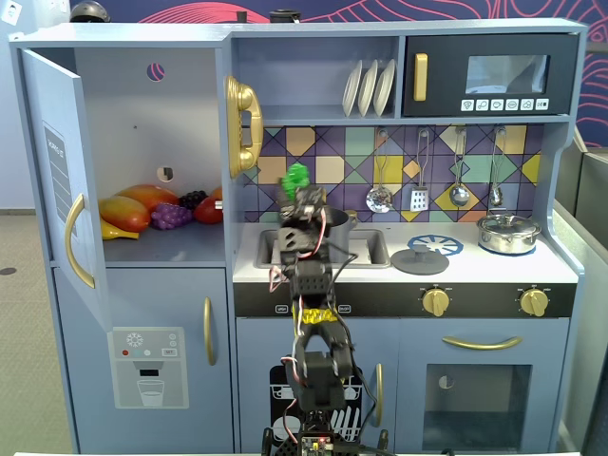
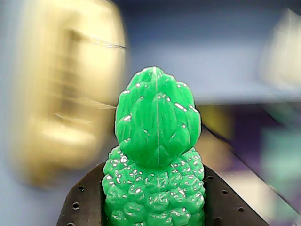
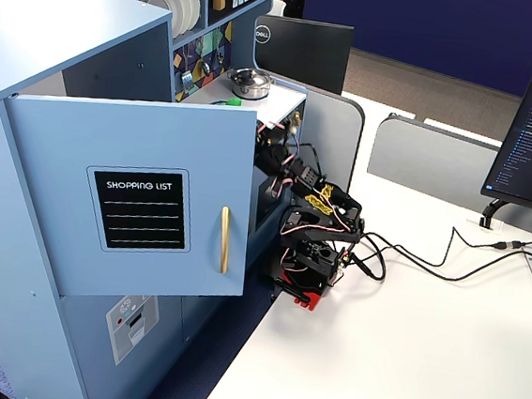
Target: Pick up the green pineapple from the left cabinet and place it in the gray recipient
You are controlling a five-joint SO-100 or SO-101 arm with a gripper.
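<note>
The green pineapple [image 1: 297, 176] is held in my gripper [image 1: 299, 190], raised above the sink in front of the tiled back wall, just right of the gold telephone [image 1: 242, 123]. In the wrist view the pineapple [image 2: 157, 122] fills the centre, and my gripper [image 2: 155, 197] is shut on its bumpy body, with black fingers [image 2: 84, 205] on both sides. The left cabinet [image 1: 142, 123] stands open, its door [image 1: 57, 190] swung out to the left. The gray recipient [image 1: 340, 222] sits at the sink, mostly hidden behind my arm.
Mango, purple grapes and other toy fruit [image 1: 152, 209] lie on the cabinet shelf. A shiny silver lidded pot [image 1: 508, 233] and a dark lid [image 1: 420, 259] are on the counter. Utensils [image 1: 380, 195] hang on the wall. The open door [image 3: 133, 206] hides the cabinet shelf in a fixed view.
</note>
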